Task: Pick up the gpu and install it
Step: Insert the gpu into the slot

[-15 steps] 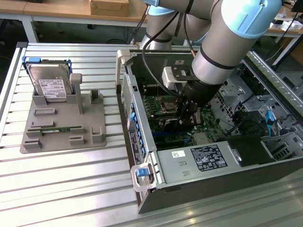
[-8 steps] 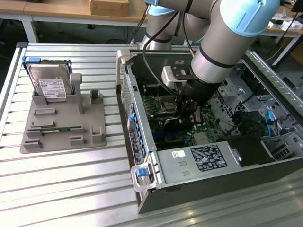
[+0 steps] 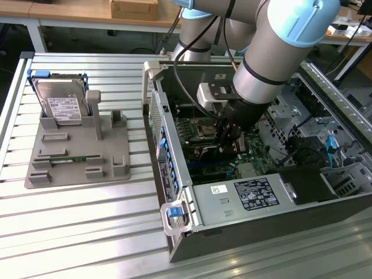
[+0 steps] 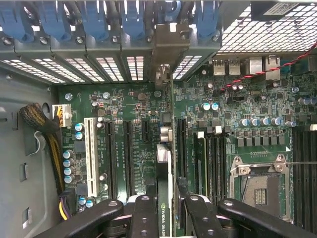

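On ext view's left, grey fixture tray (image 3: 70,168) sits on slatted table (image 3: 75,232), w/ silver hard drive (image 3: 61,104) standing upright in its rear slot & thin green memory stick (image 3: 67,159) lying in a front groove. To the right, open PC case (image 3: 244,197). Arm (image 3: 273,52) reaches steeply down into case, wrist pointed at motherboard (image 4: 223,124). Gripper (image 4: 166,210) is partway closed, fingers (image 4: 143,213) clamped either side of gpu (image 4: 165,168). Card is held edge-on, standing vertical just above motherboard betw expansion slots, its silver bracket (image 4: 168,47) up against case's rear slot openings.
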You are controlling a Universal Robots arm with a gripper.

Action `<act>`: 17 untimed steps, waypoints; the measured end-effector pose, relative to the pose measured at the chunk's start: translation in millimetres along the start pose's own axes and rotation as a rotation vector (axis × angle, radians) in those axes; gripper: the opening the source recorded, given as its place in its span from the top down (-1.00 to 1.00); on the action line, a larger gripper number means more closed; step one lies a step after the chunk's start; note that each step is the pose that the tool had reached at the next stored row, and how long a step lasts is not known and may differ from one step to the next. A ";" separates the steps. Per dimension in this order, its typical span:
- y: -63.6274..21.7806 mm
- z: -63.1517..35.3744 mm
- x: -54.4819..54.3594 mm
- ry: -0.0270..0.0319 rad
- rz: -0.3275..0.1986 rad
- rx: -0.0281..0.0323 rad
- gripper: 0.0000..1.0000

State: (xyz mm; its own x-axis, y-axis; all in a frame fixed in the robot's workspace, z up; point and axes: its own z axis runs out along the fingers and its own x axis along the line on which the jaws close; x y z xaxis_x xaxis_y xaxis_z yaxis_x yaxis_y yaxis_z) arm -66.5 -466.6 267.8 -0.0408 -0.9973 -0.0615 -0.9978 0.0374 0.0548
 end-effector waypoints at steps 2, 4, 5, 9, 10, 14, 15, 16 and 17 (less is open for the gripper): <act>0.5 0.3 0.0 -0.0002 0.000 0.0001 0.47; 0.6 0.3 0.0 -0.0003 0.000 0.0001 0.47; 0.7 0.3 0.0 -0.0003 0.000 0.0001 0.47; 1.2 0.3 0.0 -0.0003 0.000 0.0001 0.47; 1.2 0.4 0.0 -0.0003 0.000 0.0002 0.47; 1.3 0.3 0.0 -0.0003 0.000 0.0001 0.47; 1.7 0.4 0.1 -0.0002 0.000 0.0002 0.47; 1.9 0.5 0.1 0.0000 0.000 0.0000 0.47; 2.0 1.0 0.2 0.0002 0.000 -0.0001 0.47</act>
State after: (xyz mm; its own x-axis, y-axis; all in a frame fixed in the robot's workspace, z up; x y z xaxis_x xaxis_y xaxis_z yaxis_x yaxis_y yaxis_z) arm -68.6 -466.7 266.9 -0.0408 -0.9973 -0.0613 -0.9978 0.0374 0.0549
